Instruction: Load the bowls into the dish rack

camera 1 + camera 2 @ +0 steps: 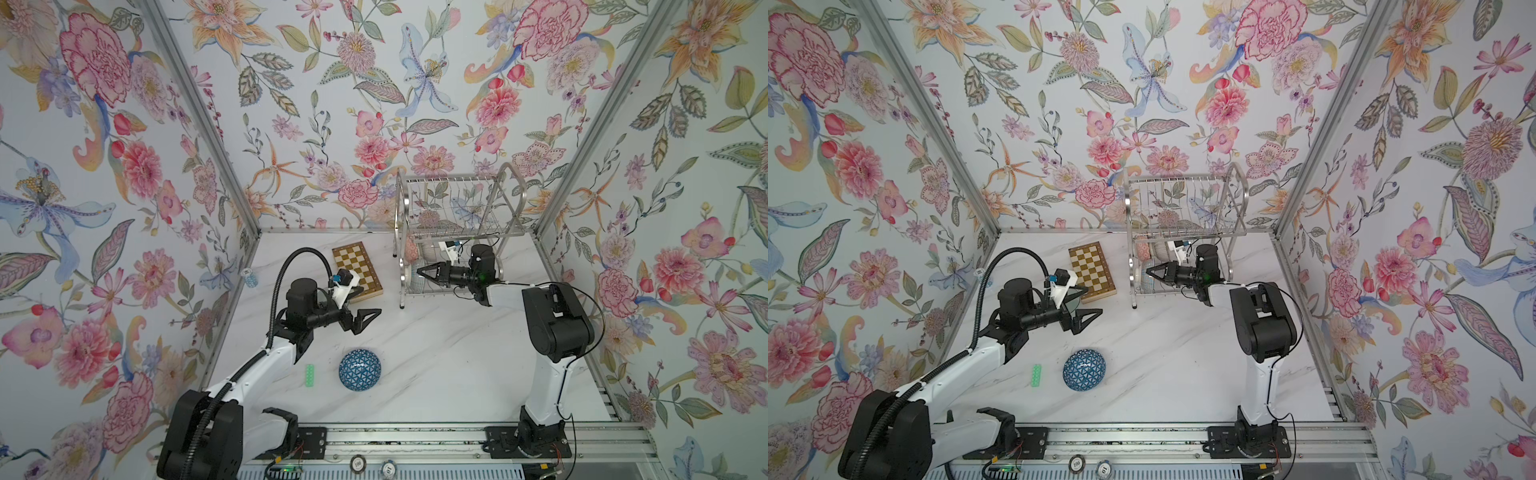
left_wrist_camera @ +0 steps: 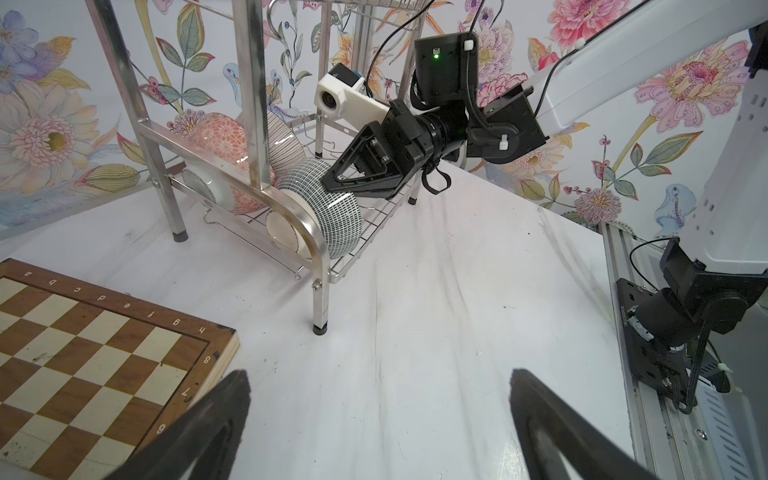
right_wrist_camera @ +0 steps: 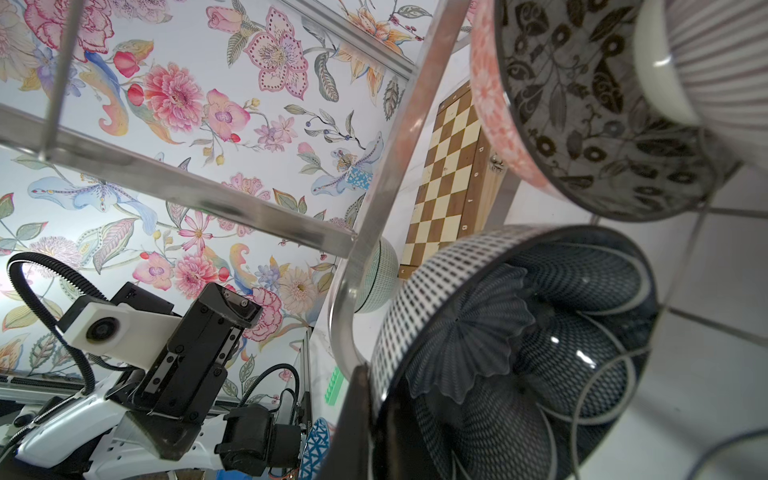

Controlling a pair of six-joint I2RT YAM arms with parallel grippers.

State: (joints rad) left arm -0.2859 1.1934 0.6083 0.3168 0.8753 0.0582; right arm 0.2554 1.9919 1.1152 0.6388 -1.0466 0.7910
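Clamping the dashed bowl's (image 2: 337, 218) rim, right pincer (image 2: 329, 183) reaches into the rack (image 2: 251, 104); left pincer (image 1: 368, 321) gapes empty.

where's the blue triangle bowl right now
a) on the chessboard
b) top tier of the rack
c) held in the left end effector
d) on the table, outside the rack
d: the blue triangle-patterned bowl sits on the bare table, apart from the open left end effector and well clear of the dish rack.
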